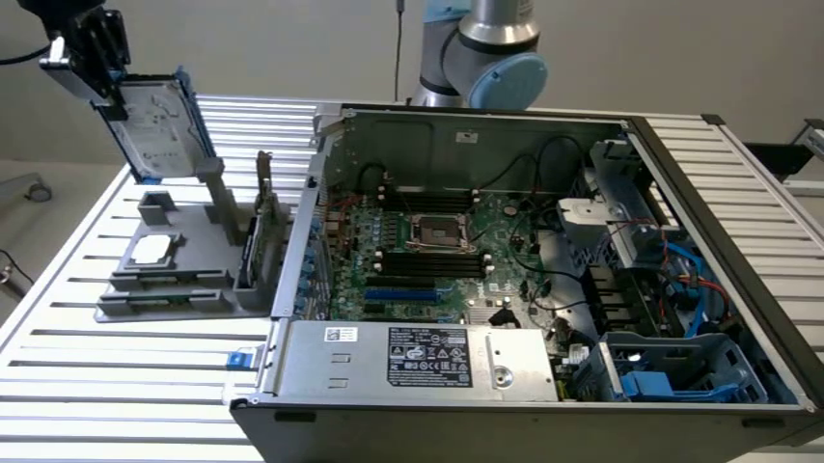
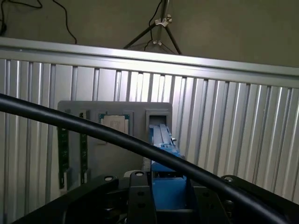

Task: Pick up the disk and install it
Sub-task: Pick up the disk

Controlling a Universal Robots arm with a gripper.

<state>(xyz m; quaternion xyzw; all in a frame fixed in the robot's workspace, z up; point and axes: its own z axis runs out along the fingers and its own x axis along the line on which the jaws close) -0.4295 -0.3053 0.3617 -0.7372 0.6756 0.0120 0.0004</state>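
At the exterior view's upper left, the pincer pinches the disk. The disk hangs tilted above the grey holder.

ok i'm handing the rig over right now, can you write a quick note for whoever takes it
End effector: shut on the disk, gripping its upper end.
Disk: in the air, tilted, just above the grey holder on the exterior view's left.
Done: disk picked up; it looks clear of the holder.
Left: install. The disk is not yet in the open computer case on the exterior view's right.
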